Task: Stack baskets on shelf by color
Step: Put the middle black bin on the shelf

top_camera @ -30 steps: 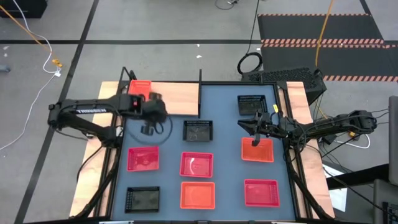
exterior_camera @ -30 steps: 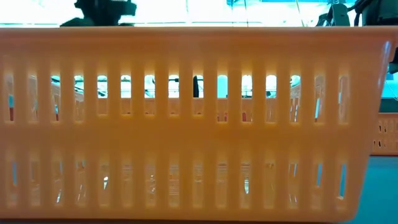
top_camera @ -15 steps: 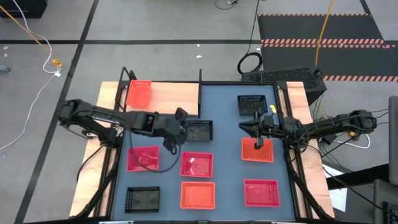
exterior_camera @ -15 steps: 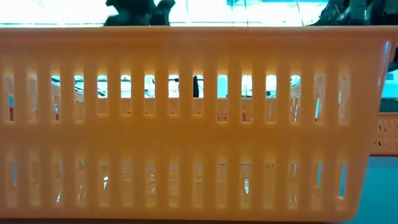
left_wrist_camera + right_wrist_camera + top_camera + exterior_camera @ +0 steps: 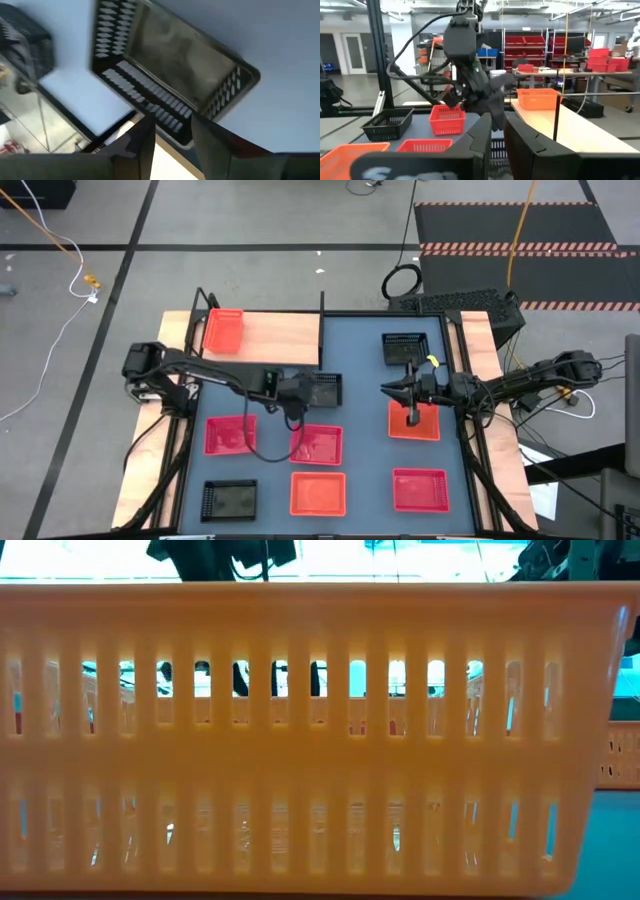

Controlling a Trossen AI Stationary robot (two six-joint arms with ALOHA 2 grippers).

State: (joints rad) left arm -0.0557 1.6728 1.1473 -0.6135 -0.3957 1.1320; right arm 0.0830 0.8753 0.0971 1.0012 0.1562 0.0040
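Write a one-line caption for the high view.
Left tool reaches the middle black mesh plastic basket; one orange basket sits on the light-wood shelf.

This is a big workshop or lab for robots. The floor (image 5: pixel 250 220) is bare and grey, with cables (image 5: pixel 60 250) lying on it and a dark mat with striped edges (image 5: pixel 520 225). Far behind the table stand red metal racks (image 5: pixel 535 47) full of red bins (image 5: pixel 600 57). Bright lights hang from a high ceiling (image 5: pixel 420 7). A work bench (image 5: pixel 547 75) and a door (image 5: pixel 352 47) show too.
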